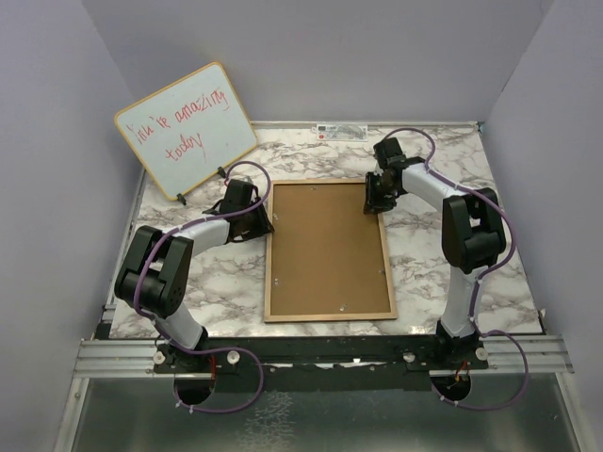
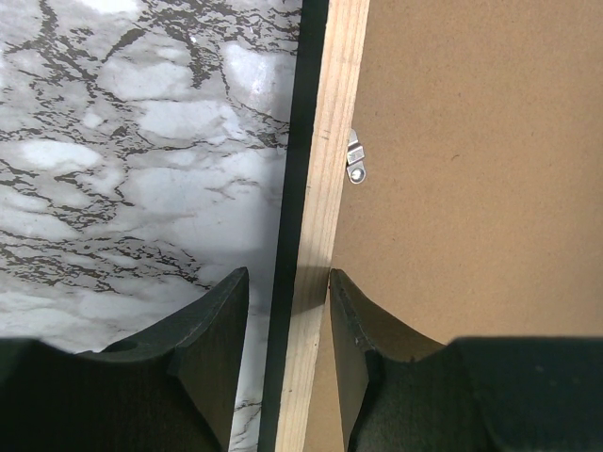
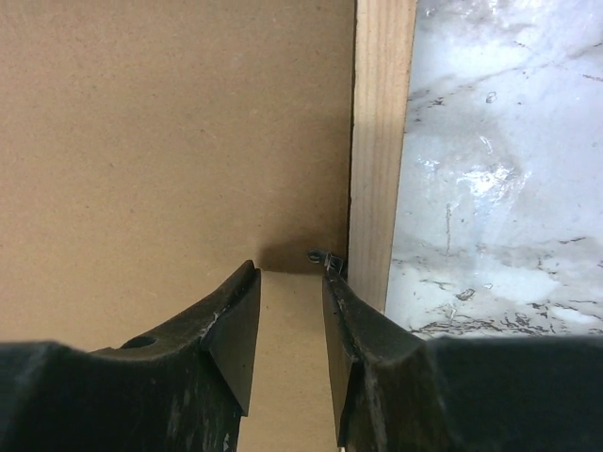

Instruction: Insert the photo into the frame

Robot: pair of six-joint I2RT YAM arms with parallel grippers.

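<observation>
While left claw (image 2: 288, 282), parted, straddles the frame (image 2: 330, 141) rail, right claw (image 3: 290, 273), parted, hovers just inside.

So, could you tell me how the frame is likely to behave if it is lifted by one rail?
Probably stiff: the frame has wooden rails around a flat backing board. Lifted by the one rail that the left gripper straddles, it would likely tilt, being wide. Pushed, it may slide readily on the smooth marble table.
</observation>
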